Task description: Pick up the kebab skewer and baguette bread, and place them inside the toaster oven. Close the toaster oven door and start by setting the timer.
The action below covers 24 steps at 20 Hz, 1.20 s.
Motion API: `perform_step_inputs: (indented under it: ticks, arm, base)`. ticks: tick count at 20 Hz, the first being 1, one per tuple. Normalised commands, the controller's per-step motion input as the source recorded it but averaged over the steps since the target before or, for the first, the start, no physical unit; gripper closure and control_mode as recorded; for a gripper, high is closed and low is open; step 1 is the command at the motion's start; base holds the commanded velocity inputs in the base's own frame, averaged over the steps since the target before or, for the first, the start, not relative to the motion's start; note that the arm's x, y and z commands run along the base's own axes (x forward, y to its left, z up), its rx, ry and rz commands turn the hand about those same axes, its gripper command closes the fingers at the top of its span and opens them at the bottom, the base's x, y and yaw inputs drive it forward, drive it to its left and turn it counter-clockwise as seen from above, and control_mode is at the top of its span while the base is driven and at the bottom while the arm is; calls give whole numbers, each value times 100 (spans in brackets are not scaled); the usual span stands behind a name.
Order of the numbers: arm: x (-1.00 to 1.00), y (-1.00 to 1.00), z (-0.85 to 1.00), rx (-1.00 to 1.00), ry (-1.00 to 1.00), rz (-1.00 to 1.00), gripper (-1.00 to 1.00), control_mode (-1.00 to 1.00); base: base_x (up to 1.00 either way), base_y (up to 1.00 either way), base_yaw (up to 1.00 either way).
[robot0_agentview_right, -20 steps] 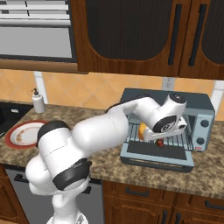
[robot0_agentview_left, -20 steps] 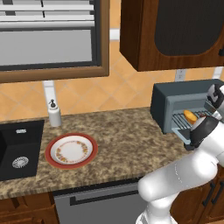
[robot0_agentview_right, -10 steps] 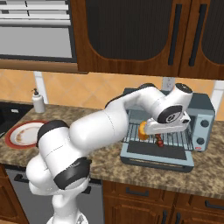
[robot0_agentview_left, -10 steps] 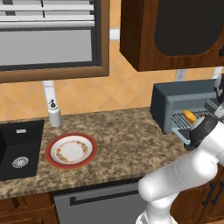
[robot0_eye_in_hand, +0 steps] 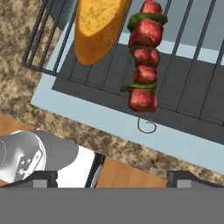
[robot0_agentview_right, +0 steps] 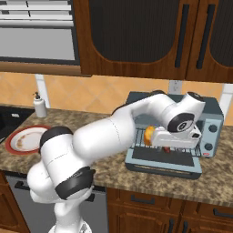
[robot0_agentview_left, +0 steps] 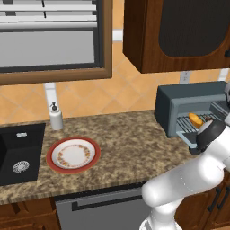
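Observation:
The kebab skewer (robot0_eye_in_hand: 144,57), red chunks with green bits, lies on the wire rack (robot0_eye_in_hand: 192,52) of the toaster oven (robot0_agentview_right: 207,111). The golden baguette bread (robot0_eye_in_hand: 100,26) lies beside it on the same rack, and shows orange inside the oven (robot0_agentview_right: 149,135) (robot0_agentview_left: 194,119). The toaster oven door (robot0_agentview_right: 164,158) hangs open, flat over the counter, and its pale frame (robot0_eye_in_hand: 87,114) runs below the rack. My gripper (robot0_eye_in_hand: 117,178) hovers above the door's front edge, open, with nothing between its fingertips (robot0_eye_in_hand: 46,177). From the right base view the hand (robot0_agentview_right: 176,135) covers part of the oven's opening.
The oven's knobs (robot0_agentview_right: 210,136) sit on its right panel. A red-rimmed plate (robot0_agentview_left: 73,154), a soap bottle (robot0_agentview_left: 55,117) and a black sink (robot0_agentview_left: 18,152) are at the counter's left. Dark wooden cabinets (robot0_agentview_right: 150,36) hang close above the oven.
The hand has shifted to the right and drawn back from the rack, leaving the left base view. The skewer and the bread stay on the rack.

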Motion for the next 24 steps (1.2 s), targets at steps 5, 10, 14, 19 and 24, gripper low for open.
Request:
perform_step_inputs:
  ticks: [5,10,14,19,24]
  arm:
    - [-3,10,-58,-2,0,-4,-100,-100]
    - [-3,5,-34,-1,0,-22,-100,-100]
    - [1,3,-12,-1,0,-31,-100,-100]
    - [4,13,-29,-9,0,-29,-100,-100]
    - [5,3,-9,-7,0,-9,-100,-100]
  base:
    - [0,0,0]
    - [0,0,0]
    - [0,0,0]
    - [0,0,0]
    - [0,0,0]
